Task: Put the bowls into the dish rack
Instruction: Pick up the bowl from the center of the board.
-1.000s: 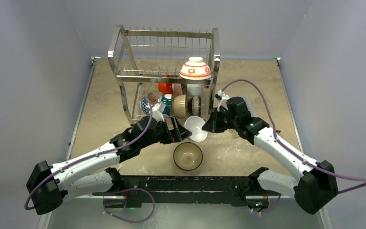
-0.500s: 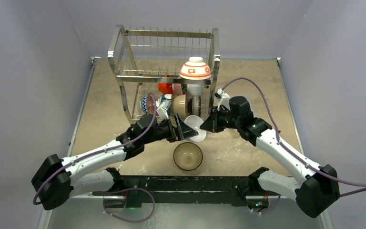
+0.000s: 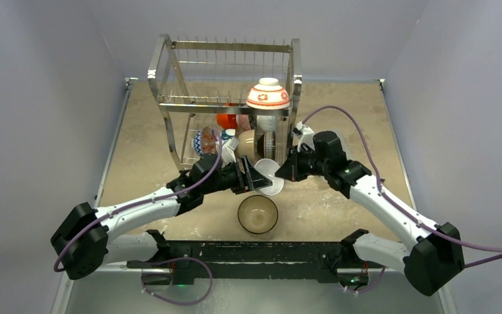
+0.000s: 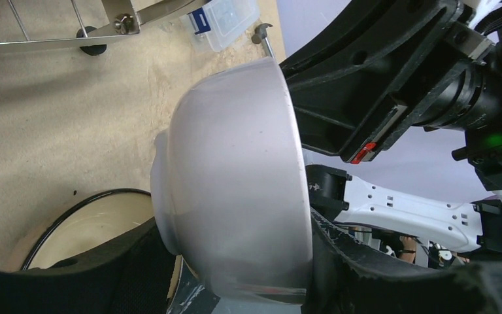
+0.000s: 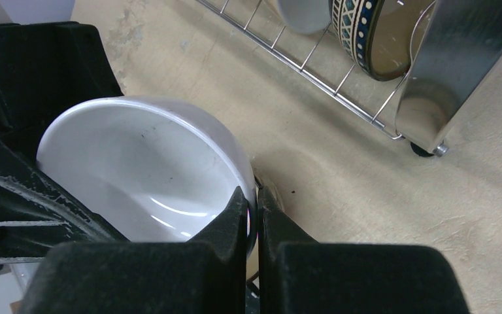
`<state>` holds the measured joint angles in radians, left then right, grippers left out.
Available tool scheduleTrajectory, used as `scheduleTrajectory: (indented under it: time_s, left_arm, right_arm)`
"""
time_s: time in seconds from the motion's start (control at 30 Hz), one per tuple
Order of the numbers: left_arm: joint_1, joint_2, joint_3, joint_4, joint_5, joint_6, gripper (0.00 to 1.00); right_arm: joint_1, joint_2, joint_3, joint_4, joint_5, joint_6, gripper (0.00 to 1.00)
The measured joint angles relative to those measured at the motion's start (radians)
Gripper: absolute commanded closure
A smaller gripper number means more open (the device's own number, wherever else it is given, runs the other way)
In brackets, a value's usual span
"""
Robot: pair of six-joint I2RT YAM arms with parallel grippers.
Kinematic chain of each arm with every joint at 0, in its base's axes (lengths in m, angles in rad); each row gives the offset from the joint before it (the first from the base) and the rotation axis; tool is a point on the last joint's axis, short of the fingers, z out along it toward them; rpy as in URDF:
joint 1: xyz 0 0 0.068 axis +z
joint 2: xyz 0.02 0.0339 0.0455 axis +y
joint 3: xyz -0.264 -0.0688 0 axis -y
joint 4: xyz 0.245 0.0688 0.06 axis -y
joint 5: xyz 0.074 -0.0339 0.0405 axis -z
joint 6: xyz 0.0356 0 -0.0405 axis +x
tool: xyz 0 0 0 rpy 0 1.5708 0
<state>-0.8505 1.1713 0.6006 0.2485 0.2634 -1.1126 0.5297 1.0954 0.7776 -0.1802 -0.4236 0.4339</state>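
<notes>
The white bowl (image 3: pixel 269 178) is held up in the air just in front of the dish rack (image 3: pixel 202 106), near the middle of the worktop (image 3: pixel 144 150), between the two claws. Its mouth faces mostly up.

The right claw (image 3: pixel 286 171) comes in from 3 o'clock. The right wrist view shows it clenched on the bowl's rim, one finger inside the wall and one outside.

The left claw (image 3: pixel 253 176) reaches in from 9 o'clock. In the left wrist view its fingers (image 4: pixel 137 268) bracket the bowl, one by the foot and one across the mouth. Both look to be touching, but I cannot tell whether they are pressing it.

Directly at 6 o'clock of the white bowl, a tan bowl (image 3: pixel 257 214) with a dark rim stands upright on the worktop, apart from the rack.

The rack stands at 12 o'clock on the worktop. A red-and-white floral bowl (image 3: pixel 268 95) rests upside down at the 3 o'clock end of its upper tier.

On the lower tier, bowls stand on edge:
- A blue patterned bowl (image 3: pixel 202 140) at the 9 o'clock end.
- An orange-red bowl (image 3: pixel 226 120) further back.
- A tan-brown bowl (image 3: pixel 248 145), with a grey-black patterned bowl (image 3: pixel 270 144) just beside it at 3 o'clock.

A clear plastic box (image 4: pixel 225 23) lies on the worktop by a rack leg.
</notes>
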Motion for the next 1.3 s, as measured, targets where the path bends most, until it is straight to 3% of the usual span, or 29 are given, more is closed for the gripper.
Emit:
scheduleTrajectory:
  time_s: [0.2, 0.3, 0.47, 0.63, 0.77, 0.83, 0.9, 1.13, 1.3]
  left_arm:
    - [0.001, 0.005, 0.0, -0.001, -0.001, -0.006, 0.62]
    - [0.001, 0.005, 0.0, -0.002, -0.002, -0.006, 0.82]
    - [0.002, 0.006, 0.0, -0.008, -0.007, -0.005, 1.0]
    - [0.002, 0.009, 0.0, -0.018, -0.007, -0.003, 0.99]
    - [0.004, 0.009, 0.0, -0.018, -0.008, -0.003, 0.56]
    - [0.005, 0.009, 0.0, -0.018, -0.007, -0.004, 0.41]
    - [0.006, 0.009, 0.0, -0.017, -0.007, -0.004, 0.34]
    - [0.007, 0.008, 0.0, -0.001, -0.01, -0.004, 0.32]
    - [0.011, 0.01, 0.0, 0.01, -0.01, -0.008, 0.57]
  right_arm:
    - [-0.001, 0.0, 0.004, 0.0, 0.002, -0.017, 1.0]
    - [-0.001, 0.0, 0.004, 0.0, 0.002, -0.017, 0.97]
    - [-0.002, 0.013, 0.004, 0.007, -0.009, -0.016, 0.87]
    - [-0.003, 0.026, 0.004, 0.006, -0.022, -0.013, 0.91]
    - [-0.005, 0.026, 0.004, 0.005, -0.022, -0.015, 0.96]
    - [-0.005, 0.026, 0.004, 0.005, -0.022, -0.016, 0.97]
    - [-0.005, 0.026, 0.004, 0.006, -0.022, -0.016, 1.0]
    - [-0.002, 0.031, 0.004, 0.006, -0.041, -0.015, 1.0]
    - [-0.002, 0.031, 0.004, 0.007, -0.043, -0.015, 0.99]
